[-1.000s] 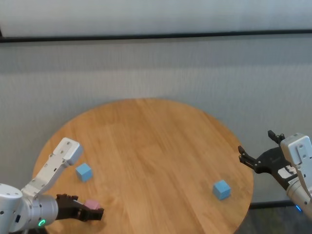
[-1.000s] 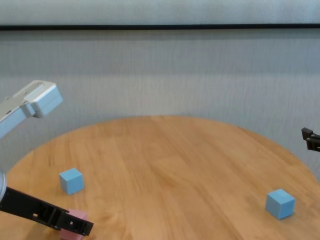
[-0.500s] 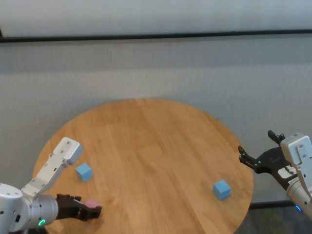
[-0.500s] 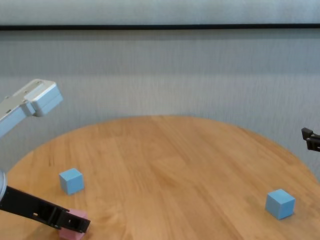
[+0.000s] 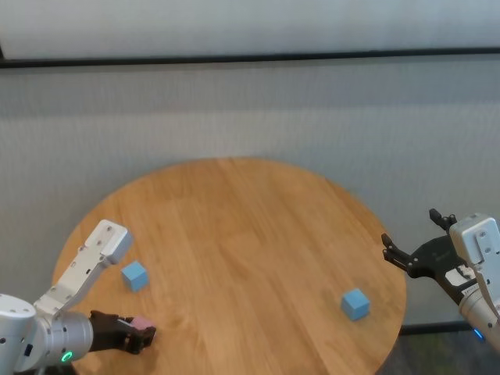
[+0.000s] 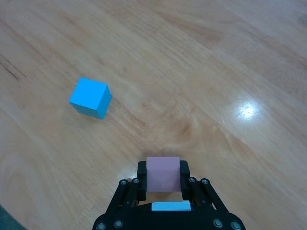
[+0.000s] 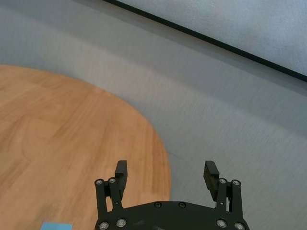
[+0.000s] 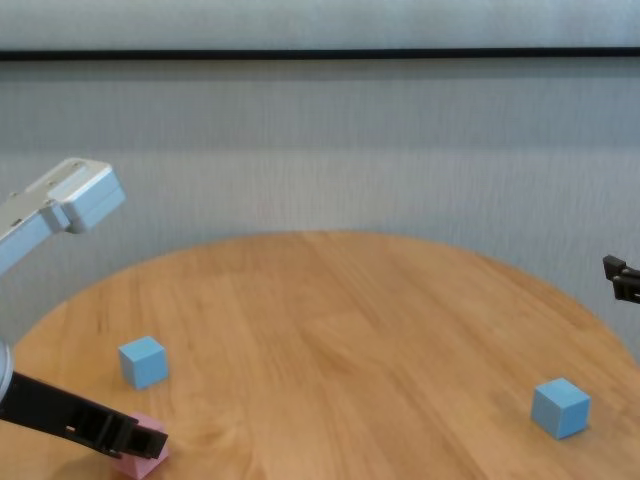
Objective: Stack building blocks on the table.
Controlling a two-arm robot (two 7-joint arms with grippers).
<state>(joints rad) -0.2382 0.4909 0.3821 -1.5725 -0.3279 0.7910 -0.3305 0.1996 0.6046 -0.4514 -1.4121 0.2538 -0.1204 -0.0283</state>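
Note:
On the round wooden table, a pale pink block rests near the front left edge, with my left gripper shut on it, one finger pressed against each side. In the head view the pink block peeks out above the left gripper. A light blue block stands a short way behind it. The other light blue block sits near the front right edge. My right gripper hangs open and empty just off the table's right rim, behind and to the right of that block.
A grey wall with a dark rail runs behind the table. The table's round rim passes just below my right gripper, with grey floor beyond it.
The left gripper's fingers have closed in from wide open onto the pink block. The right arm and both blue blocks have stayed put.

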